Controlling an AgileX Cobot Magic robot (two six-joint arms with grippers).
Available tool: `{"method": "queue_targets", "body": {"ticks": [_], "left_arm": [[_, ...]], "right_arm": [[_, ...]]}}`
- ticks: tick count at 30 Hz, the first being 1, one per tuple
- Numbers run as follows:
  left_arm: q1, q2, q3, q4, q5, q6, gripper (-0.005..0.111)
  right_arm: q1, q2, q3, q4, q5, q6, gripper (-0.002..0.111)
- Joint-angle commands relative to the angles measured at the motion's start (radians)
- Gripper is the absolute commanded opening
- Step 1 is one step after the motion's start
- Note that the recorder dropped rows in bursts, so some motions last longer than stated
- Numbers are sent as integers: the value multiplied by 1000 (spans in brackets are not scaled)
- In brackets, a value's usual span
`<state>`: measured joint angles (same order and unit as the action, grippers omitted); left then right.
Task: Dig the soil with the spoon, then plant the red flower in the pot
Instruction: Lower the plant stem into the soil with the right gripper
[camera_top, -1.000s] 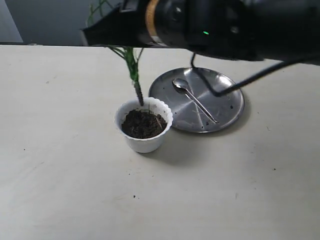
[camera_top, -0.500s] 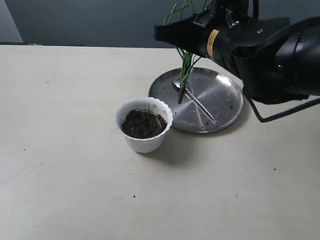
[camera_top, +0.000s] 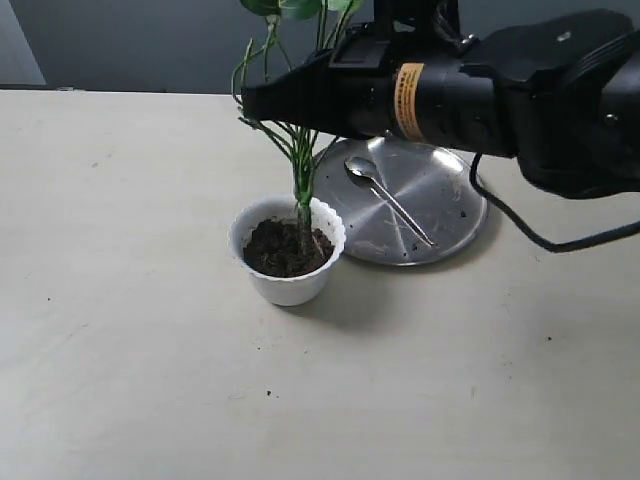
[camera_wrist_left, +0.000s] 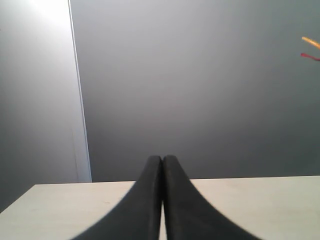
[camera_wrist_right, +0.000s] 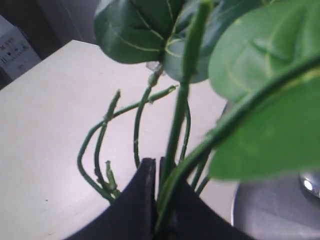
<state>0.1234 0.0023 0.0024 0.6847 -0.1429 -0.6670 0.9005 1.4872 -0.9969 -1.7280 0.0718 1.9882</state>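
Note:
The white scalloped pot (camera_top: 287, 268) stands mid-table, holding dark soil (camera_top: 278, 250). The red flower's green stems (camera_top: 302, 180) rise upright from the soil, brownish base touching it. Only leaves (camera_top: 290, 8) show at the top edge; the red blooms are out of view. My right gripper (camera_top: 256, 102) reaches in from the right above the pot, shut on the stems. In the right wrist view the fingers (camera_wrist_right: 159, 167) pinch the stems (camera_wrist_right: 176, 125) under broad leaves (camera_wrist_right: 140, 30). The spoon (camera_top: 385, 195) lies on the steel plate. My left gripper (camera_wrist_left: 162, 161) is shut and empty, facing a grey wall.
The round steel plate (camera_top: 450, 205) sits just right of the pot, flecked with bits of soil. The right arm's black body (camera_top: 520, 95) and a cable hang over the plate. A few soil crumbs (camera_top: 270, 393) lie on the pale table in front of the pot.
The right gripper swung the flower from the pot's far rim out over the plate, then back left; its stem base now stands in the soil. Pot, spoon and plate stayed put.

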Motion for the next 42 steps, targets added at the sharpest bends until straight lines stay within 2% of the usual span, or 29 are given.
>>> {"method": "queue_targets", "body": {"ticks": [1, 3, 5, 9, 10, 13, 17, 20, 22, 27, 36, 42], "left_arm": [[-7, -2, -2, -6, -7, -3, 0], [-7, -2, -2, -6, -7, -3, 0], [-7, -2, -2, -6, -7, -3, 0], [-7, -2, -2, -6, -7, -3, 0], [-7, -2, -2, -6, -7, -3, 0], [-7, -2, -2, -6, -7, -3, 0], [-7, -2, -2, -6, -7, -3, 0], [-7, -2, -2, -6, -7, -3, 0], [-7, -2, -2, -6, -7, -3, 0], [-7, -2, -2, -6, -7, -3, 0], [-7, -2, -2, -6, -7, -3, 0], [-7, -2, -2, -6, -7, -3, 0]], "right_arm": [[-3, -72, 8, -16, -86, -11, -1], [-3, -101, 17, -16, -138, -16, -1], [-6, -133, 37, 90, -136, -151, -1], [-6, -163, 86, 553, -151, -745, -1], [-6, -163, 112, 730, -198, -957, -1], [-6, -163, 214, 1161, -396, -1401, -1], [-6, -148, 383, 1513, -749, -1681, -1], [-6, -118, 446, 1728, -872, -1831, -1], [-6, -78, 459, 1806, -934, -1869, -1], [-6, 57, 454, 1819, -1152, -1852, -1], [-6, 259, 436, 1797, -1293, -1760, -1], [-6, 303, 433, 1797, -1293, -1780, -1]]}}
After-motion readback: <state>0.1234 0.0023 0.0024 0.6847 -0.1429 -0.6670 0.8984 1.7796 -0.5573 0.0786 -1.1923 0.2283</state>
